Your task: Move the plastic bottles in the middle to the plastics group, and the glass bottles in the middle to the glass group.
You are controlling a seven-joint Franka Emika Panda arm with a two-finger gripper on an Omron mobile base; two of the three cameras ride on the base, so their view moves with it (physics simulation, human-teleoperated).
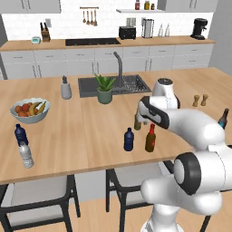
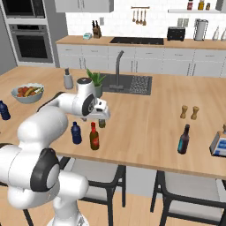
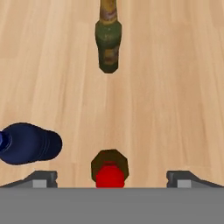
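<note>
The spread claw [image 3: 110, 181] is being held straight above the upright brown bottle [image 3: 110, 170], its red cap centred between the fingertips [image 3: 41, 179].

Rendered, evenly bright — flat white light, no glare. Faint soft shadows only under stools below the wooden counter [image 1: 81, 131]. Coarse, low-resolution edges on far shelf items beyond that counter. Slightly soft close-up of counter grain — no edge distortion visible.
</note>
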